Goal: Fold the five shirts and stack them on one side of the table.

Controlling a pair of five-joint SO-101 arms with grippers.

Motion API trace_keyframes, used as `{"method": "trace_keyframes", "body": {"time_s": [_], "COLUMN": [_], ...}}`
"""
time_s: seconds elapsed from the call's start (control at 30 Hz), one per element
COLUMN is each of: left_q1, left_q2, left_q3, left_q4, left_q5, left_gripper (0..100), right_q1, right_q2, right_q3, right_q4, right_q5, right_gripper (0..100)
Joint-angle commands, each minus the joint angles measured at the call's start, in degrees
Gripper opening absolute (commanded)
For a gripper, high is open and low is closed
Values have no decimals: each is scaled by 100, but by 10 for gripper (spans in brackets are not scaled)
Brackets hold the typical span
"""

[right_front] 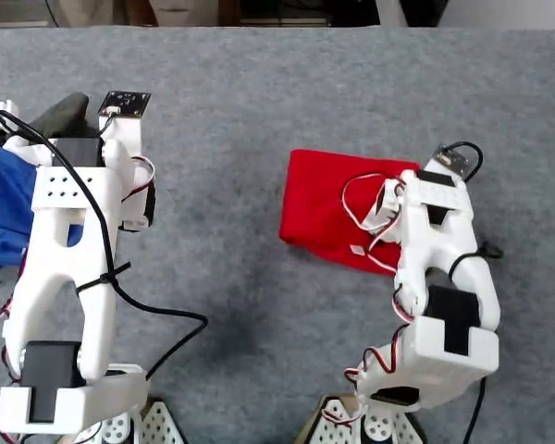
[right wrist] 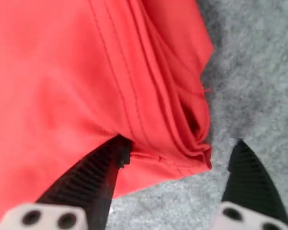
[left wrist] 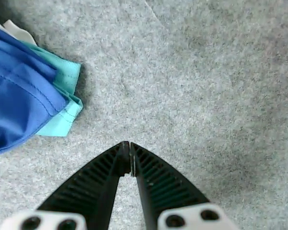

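Item 1. Red shirt (right_front: 338,215): lies folded into a compact rectangle on the grey table (right_front: 259,102), right of centre and well apart from the other garments. Several layered edges show at one corner in the right wrist view.

Item 2. Pile at the table's left edge: a blue shirt (right_front: 5,208) lies on top, with a dark green shirt (right_front: 63,111) showing beyond it. The left wrist view adds a teal shirt (left wrist: 62,103) under the blue one and a sliver of white cloth (left wrist: 17,29) beneath that. The exact count cannot be told, and how neatly each is folded is hidden by the arm.

Item 3. Left gripper (left wrist: 129,160): clenched on nothing, tips pressed together, over bare table just beside the pile and touching no cloth.

Item 4. Right gripper (right wrist: 181,146): spread wide and holding nothing. It straddles the layered corner of the red shirt, one finger (right wrist: 96,177) over the fabric and the other (right wrist: 247,177) over the table beside it.

Status, as a judgement: the task looks near its end. The pile appears to hold the other garments, and the red shirt appears folded but not yet stacked. What is left is to close on its corner, carry it across to the left edge, and lay it on the blue shirt without spilling the folds.
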Motion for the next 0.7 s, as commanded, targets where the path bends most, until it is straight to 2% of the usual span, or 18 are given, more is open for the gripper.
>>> {"method": "trace_keyframes", "body": {"time_s": [0.0, 0.1, 0.17, 0.5, 0.6, 0.67], "left_q1": [-79, -79, -79, -79, -88, -88], "left_q2": [-215, -215, -215, -215, -215, -215], "left_q3": [-35, -35, -35, -35, -35, -35], "left_q4": [-26, -26, -26, -26, -26, -26], "left_q5": [-9, -9, -9, -9, -9, -9], "left_gripper": [19, 19, 19, 19, 19, 19], "right_q1": [-75, -75, -75, 40, 374, 725], "right_q2": [57, 57, 40, 4, 4, 4], "right_q3": [22, -31, -101, -426, -681, -848], "right_q4": [-26, -18, 18, 466, 686, 809], "right_q5": [-9, 149, 237, 281, 343, 695], "right_gripper": [206, 69, 11, 5, 5, 5]}}
